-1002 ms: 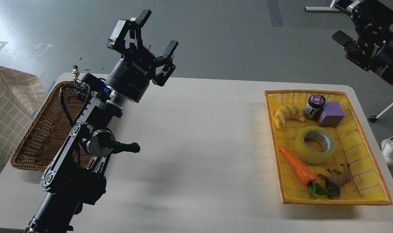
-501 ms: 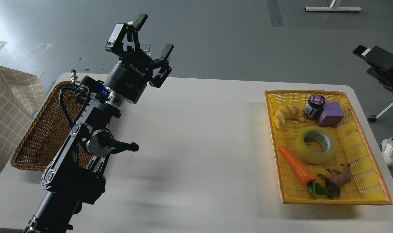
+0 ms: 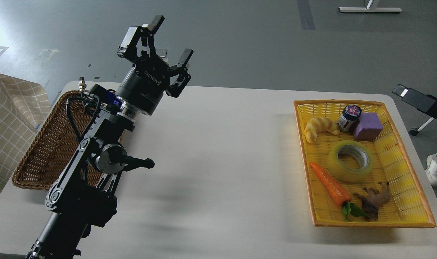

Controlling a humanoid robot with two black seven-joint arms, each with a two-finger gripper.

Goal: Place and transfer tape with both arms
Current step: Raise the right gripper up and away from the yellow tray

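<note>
The tape (image 3: 350, 161), a translucent yellowish roll with a grey-white core, lies flat in the middle of the yellow tray (image 3: 412, 201) at the table's right. My left gripper (image 3: 170, 39) is open and empty, raised above the table's far left, pointing up and away, far from the tape. Of my right arm only one black finger-like part (image 3: 418, 99) shows at the right edge, beside the tray's far right corner and above the floor. Its jaws cannot be made out.
The tray also holds a yellow croissant toy (image 3: 319, 128), a small dark jar (image 3: 348, 118), a purple block (image 3: 368, 126), an orange carrot toy (image 3: 329, 183) and a brown animal figure (image 3: 374, 199). A brown wicker basket (image 3: 42, 144) sits at the table's left, partly behind my left arm.
My right gripper has dropped from the top right corner down the right edge, mostly out of view. My left gripper shifted slightly left and down, then held still.
</note>
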